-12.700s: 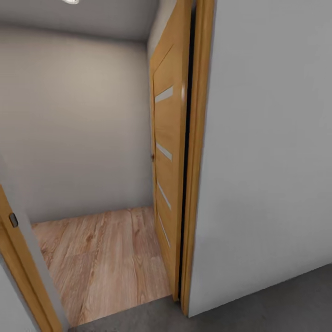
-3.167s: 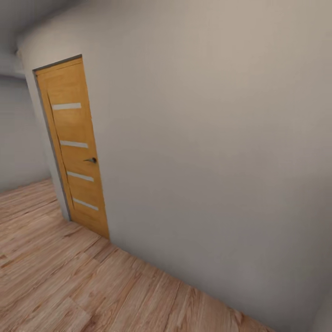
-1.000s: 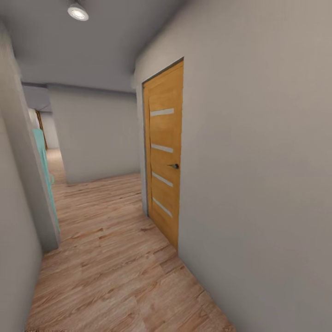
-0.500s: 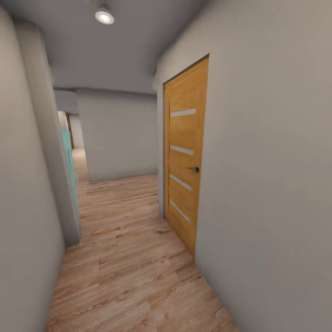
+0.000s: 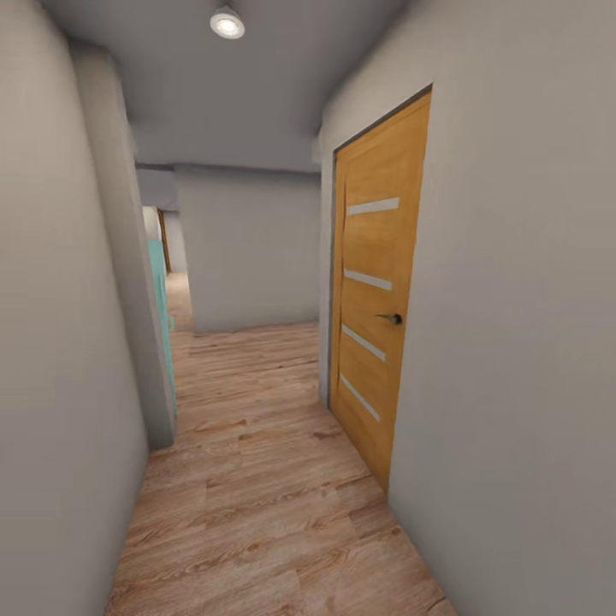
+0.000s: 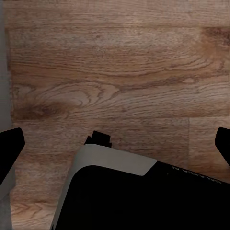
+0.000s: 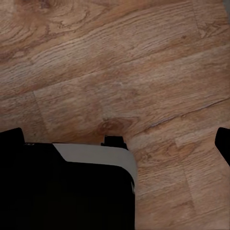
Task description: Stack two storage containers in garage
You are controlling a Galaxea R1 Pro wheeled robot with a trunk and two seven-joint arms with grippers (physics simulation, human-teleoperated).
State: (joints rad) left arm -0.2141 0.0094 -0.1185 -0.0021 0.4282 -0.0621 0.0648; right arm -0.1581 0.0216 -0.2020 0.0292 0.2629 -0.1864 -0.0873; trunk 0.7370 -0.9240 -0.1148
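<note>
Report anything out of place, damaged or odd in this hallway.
Nothing stands out. The wooden door on the right is shut, the wood plank floor looks intact and unspilled, and the ceiling light is on.

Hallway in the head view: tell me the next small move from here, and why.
Probably roll straight ahead along the wood plank floor, staying centred. The corridor runs on past the closed wooden door toward an opening beside the turquoise panel, and no container is in sight. Both wrist views show fingertips set wide apart over bare planks, so the left gripper and right gripper look empty.
</note>
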